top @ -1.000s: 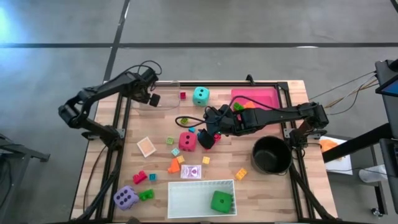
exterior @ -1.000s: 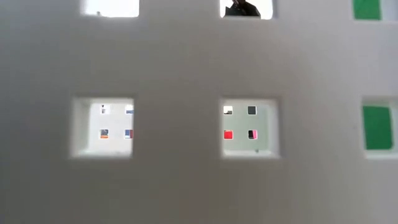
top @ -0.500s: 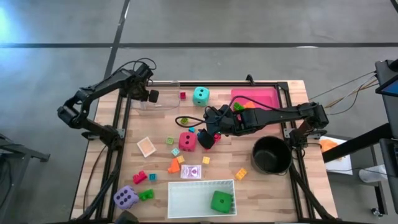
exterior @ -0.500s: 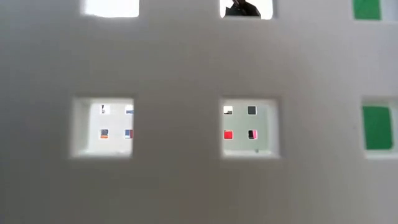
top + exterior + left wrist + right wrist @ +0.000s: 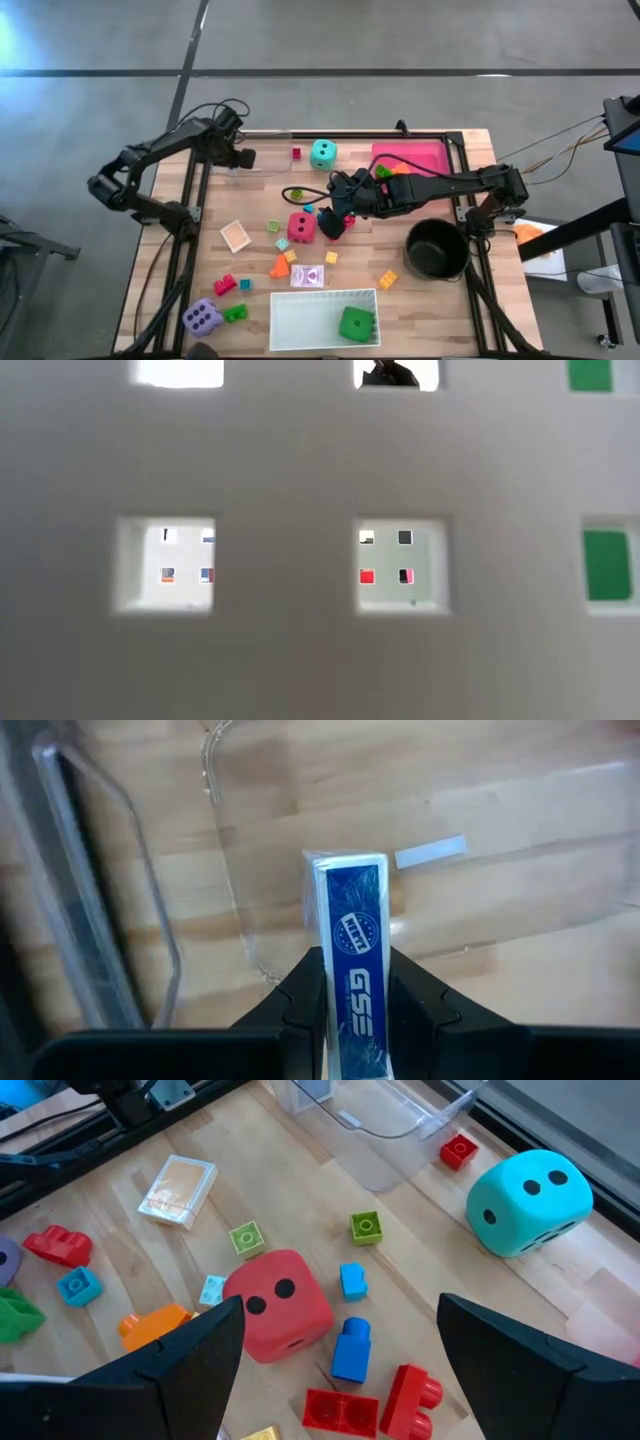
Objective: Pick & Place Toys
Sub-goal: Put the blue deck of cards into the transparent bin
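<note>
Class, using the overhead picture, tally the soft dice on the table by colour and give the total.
Teal die: 1
Red die: 1
Purple die: 1
Green die: 1
Total: 4

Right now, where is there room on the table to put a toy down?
Bare wood lies between the black pot and the white tray, and beside the purple die along the left edge. It is crowded around the red die, where the right gripper hovers.
</note>
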Controlling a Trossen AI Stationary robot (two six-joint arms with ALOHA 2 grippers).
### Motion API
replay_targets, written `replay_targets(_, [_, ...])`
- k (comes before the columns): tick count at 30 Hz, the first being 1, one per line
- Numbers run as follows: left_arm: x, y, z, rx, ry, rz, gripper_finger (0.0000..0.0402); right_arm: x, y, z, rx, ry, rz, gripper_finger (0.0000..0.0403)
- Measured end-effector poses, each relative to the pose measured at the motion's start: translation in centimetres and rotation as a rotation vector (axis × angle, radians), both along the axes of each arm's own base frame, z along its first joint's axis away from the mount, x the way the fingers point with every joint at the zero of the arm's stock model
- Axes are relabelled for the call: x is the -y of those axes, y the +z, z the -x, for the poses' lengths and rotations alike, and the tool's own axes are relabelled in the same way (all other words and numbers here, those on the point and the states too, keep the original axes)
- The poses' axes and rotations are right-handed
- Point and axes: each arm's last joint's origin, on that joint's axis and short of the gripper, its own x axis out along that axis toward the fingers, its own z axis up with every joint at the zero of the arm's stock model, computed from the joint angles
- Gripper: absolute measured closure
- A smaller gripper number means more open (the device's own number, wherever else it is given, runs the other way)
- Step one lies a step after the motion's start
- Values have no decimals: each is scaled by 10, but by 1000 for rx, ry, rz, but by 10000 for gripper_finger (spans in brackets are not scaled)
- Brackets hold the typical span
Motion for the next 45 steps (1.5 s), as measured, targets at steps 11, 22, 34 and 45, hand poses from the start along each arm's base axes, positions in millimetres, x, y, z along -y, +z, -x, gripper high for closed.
replay_targets(11, [1, 14, -6, 246, -1, -11, 336, 0, 0, 0, -2, 3, 3, 80])
replay_targets(22, [8, -5, -1, 219, 2, 28, 336, 0, 0, 0, -1, 1, 1, 80])
replay_targets(34, [11, -11, 1, 200, -3, 47, 204, 0, 0, 0, -1, 0, 0, 80])
replay_targets(45, [9, -5, -1, 206, -40, 15, 131, 0, 0, 0, -1, 3, 2, 80])
